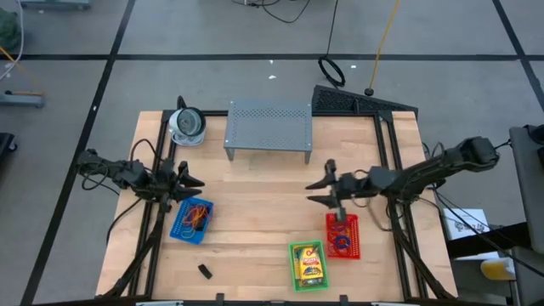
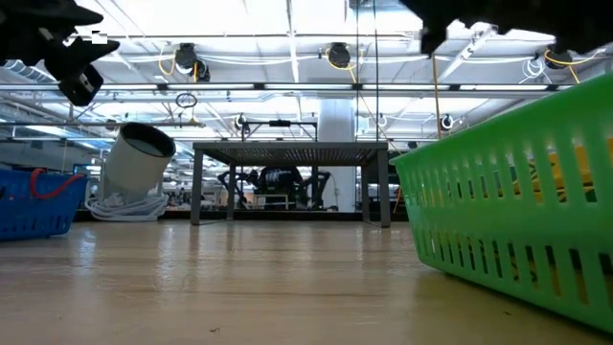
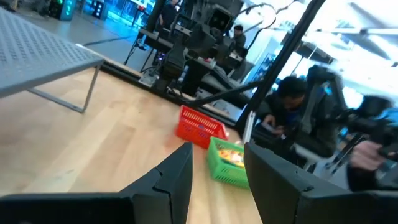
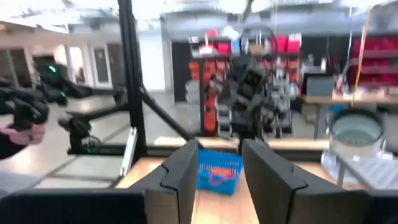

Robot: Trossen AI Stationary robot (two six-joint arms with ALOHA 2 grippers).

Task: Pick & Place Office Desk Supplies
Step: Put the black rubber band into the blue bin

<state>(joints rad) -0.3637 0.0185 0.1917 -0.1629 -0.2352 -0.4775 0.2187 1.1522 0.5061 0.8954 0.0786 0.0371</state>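
My left gripper (image 1: 195,187) hovers open at the table's left, just beyond the blue basket (image 1: 193,219), which holds orange and red rubber-band loops. Over the table's right half my right gripper (image 1: 310,193) hangs open above the far end of the red basket (image 1: 342,235), which also holds loops. A green basket (image 1: 308,265) with yellow crayon boxes stands on the table near the front edge. A small black clip (image 1: 205,271) lies flat on the wood at the front left. Nothing is between the fingers in either wrist view (image 3: 217,149) (image 4: 219,146).
A grey perforated metal shelf (image 1: 268,127) stands on its legs at the far middle, with a round white-grey object (image 1: 187,125) to its left. Bare wood lies between the baskets in the table's middle. Black frame rails run along both sides. People show beyond the table in the left wrist view.
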